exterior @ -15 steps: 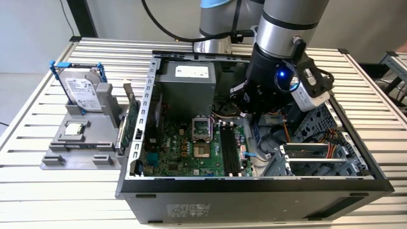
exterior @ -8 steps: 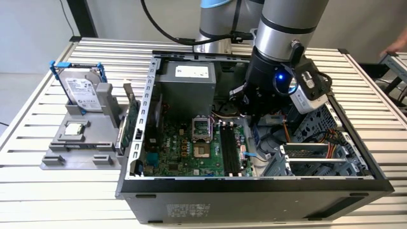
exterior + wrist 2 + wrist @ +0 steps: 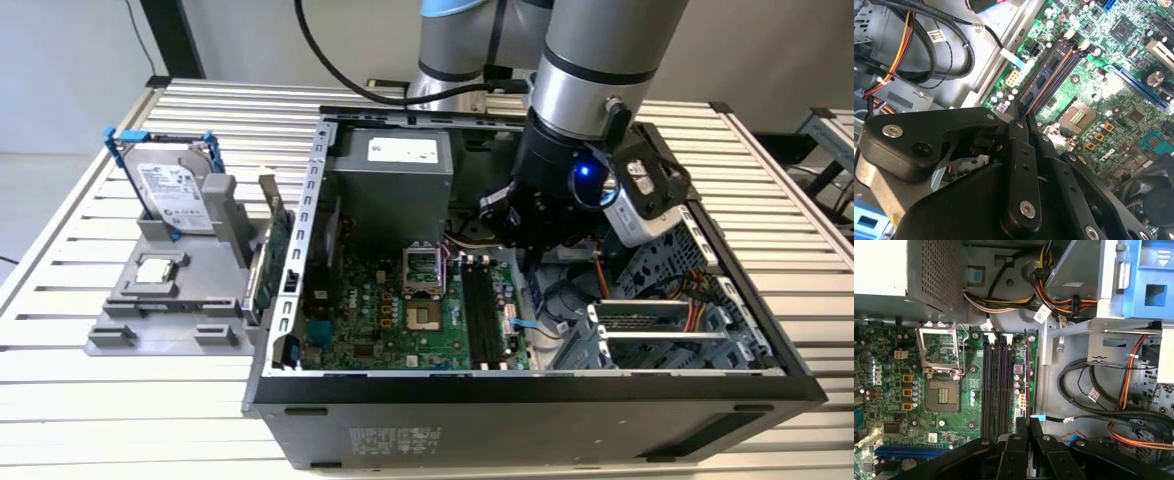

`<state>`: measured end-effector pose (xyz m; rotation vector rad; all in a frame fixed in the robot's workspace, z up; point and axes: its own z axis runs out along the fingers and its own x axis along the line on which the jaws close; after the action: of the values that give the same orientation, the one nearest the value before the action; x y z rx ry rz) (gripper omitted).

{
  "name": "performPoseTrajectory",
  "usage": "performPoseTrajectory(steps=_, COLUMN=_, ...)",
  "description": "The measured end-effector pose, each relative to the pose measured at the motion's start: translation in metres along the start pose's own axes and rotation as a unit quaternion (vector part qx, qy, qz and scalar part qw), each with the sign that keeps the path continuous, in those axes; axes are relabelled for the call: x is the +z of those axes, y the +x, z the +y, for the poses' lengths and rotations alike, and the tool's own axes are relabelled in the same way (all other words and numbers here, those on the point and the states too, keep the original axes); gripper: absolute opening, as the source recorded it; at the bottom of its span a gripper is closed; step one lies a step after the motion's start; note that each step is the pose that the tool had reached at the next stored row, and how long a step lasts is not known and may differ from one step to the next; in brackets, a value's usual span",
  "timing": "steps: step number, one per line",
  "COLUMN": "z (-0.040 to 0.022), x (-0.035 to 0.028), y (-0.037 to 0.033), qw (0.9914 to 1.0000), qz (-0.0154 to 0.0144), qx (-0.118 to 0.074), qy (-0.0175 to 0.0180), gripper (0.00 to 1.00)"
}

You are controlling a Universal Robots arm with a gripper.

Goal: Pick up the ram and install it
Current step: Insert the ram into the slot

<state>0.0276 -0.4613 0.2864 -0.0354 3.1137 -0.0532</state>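
Blue-black ram (image 3: 1050, 70) is standing edge-on just beside the empty slots (image 3: 994, 390), with your hand (image 3: 1024, 119) pinching narrowly on its end. You are likely carrying out the install; seating is calling for a straight, even press, keeping it aligned.

Claw (image 3: 1027, 421) downward (pinched tight)

An open computer case (image 3: 534, 390) lies on a slatted table (image 3: 67, 400), its motherboard (image 3: 380, 320), processor socket (image 3: 944, 394), power supply (image 3: 387, 185) and cables (image 3: 1094, 400) exposed, while a hard drive (image 3: 174, 190) and a green card (image 3: 278, 255) stand upright on a grey holder (image 3: 160, 325) at the exterior view's left.
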Motion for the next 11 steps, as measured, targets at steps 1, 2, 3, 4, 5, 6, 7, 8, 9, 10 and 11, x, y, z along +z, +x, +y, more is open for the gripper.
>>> performPoseTrajectory(steps=1, z=0.0000, x=-0.0001, y=0.0000, qw=1.00000, qz=0.0001, qx=0.000, qy=0.0003, gripper=0.00)
performPoseTrajectory(steps=2, z=0.0000, x=0.0002, y=0.0000, qw=1.00000, qz=0.0000, qx=0.000, qy=0.0004, gripper=0.00)
performPoseTrajectory(steps=3, z=0.0000, x=0.0011, y=0.0004, qw=1.00000, qz=-0.0002, qx=0.000, qy=0.0006, gripper=0.00)
performPoseTrajectory(steps=4, z=0.0001, x=0.0026, y=0.0008, qw=1.00000, qz=-0.0001, qx=0.001, qy=0.0013, gripper=0.00)
performPoseTrajectory(steps=5, z=0.0002, x=0.0040, y=0.0009, qw=0.99999, qz=-0.0001, qx=0.003, qy=0.0015, gripper=0.00)
performPoseTrajectory(steps=6, z=0.0002, x=0.0056, y=0.0013, qw=0.99998, qz=0.0001, qx=0.006, qy=0.0017, gripper=0.00)
performPoseTrajectory(steps=7, z=0.0006, x=0.0072, y=0.0019, qw=0.99995, qz=0.0002, qx=0.010, qy=0.0019, gripper=0.00)
performPoseTrajectory(steps=8, z=0.0012, x=0.0092, y=0.0026, qw=0.99989, qz=0.0004, qx=0.015, qy=0.0023, gripper=0.00)
performPoseTrajectory(steps=9, z=0.0014, x=0.0111, y=0.0032, qw=0.99982, qz=0.0005, qx=0.019, qy=0.0024, gripper=0.00)
performPoseTrajectory(steps=10, z=0.0015, x=0.0128, y=0.0035, qw=0.99971, qz=0.0007, qx=0.024, qy=0.0026, gripper=0.00)
performPoseTrajectory(steps=11, z=0.0015, x=0.0145, y=0.0039, qw=0.99958, qz=0.0009, qx=0.029, qy=0.0028, gripper=0.00)
